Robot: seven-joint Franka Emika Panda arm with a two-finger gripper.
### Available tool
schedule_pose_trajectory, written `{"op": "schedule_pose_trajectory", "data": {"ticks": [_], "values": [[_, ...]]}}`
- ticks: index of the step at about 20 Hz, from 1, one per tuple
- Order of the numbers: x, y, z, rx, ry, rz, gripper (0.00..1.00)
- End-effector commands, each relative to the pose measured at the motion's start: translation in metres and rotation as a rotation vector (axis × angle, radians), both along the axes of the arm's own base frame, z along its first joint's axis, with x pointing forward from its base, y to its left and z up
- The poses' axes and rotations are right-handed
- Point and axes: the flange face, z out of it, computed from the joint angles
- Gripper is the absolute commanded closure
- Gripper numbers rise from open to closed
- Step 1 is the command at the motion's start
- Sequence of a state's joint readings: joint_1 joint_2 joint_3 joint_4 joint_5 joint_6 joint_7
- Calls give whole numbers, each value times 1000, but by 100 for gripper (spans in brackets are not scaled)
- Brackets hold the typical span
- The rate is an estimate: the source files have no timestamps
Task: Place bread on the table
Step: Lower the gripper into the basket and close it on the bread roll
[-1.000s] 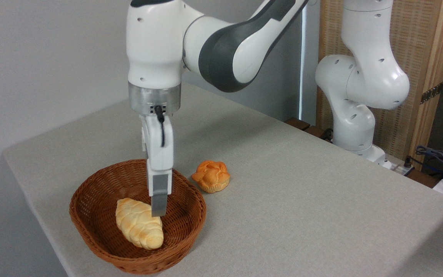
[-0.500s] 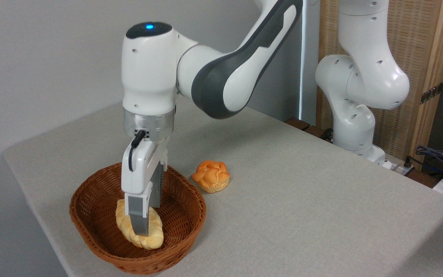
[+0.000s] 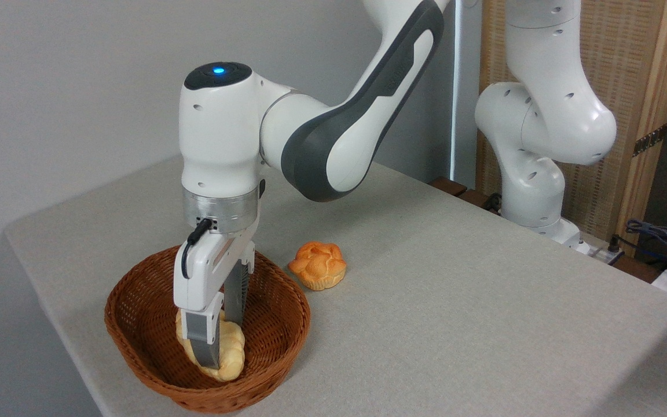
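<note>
- Pale yellow crumb with golden-brown toasted ridges is seen on the bread (image 3: 228, 354), an elongated braided loaf; only its lower right part and a sliver at the upper left are exposed, the rest being hidden behind the gripper.
- The loaf is found lying on the floor of the wicker basket (image 3: 136, 341), towards the front, not on the table.
- The gripper (image 3: 220, 341) is lowered into the basket, pointing down, with one finger (image 3: 201, 341) in front of the loaf and the other behind it, so that the loaf is straddled across its width.
- The jaws are seen parted to about the loaf's width; whether the pads are pressed against the crust cannot be told.
- A black cable (image 3: 190, 246) is looped from the silver wrist ring to the white gripper body.
- The basket is brown, woven, oval, and is set near the front left corner of the table (image 3: 455, 301), whose surface is a light grey-beige speckle.
- A small round orange knotted bun (image 3: 318, 264) is noted on the tabletop just beyond the basket's right rim, apart from it.
- A blue light (image 3: 217, 71) is lit on top of the white arm's wrist housing.
- The arm's base (image 3: 533, 197) is placed at the far right edge of the table, before a slatted wooden panel (image 3: 629, 69).
</note>
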State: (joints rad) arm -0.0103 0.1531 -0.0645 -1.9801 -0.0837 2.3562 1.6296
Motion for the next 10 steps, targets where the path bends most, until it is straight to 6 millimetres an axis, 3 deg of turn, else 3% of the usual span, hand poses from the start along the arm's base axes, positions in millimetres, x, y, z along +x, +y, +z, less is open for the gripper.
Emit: {"op": "schedule_pose_trajectory", "data": {"ticks": [1, 4, 5, 7, 10], "values": [[3, -4, -12, 4, 4, -21, 19], [3, -4, -13, 3, 7, -20, 68], [3, -5, -14, 3, 7, -22, 80], [3, -5, -14, 3, 9, -22, 95], [3, -5, -15, 2, 12, -20, 97]]}}
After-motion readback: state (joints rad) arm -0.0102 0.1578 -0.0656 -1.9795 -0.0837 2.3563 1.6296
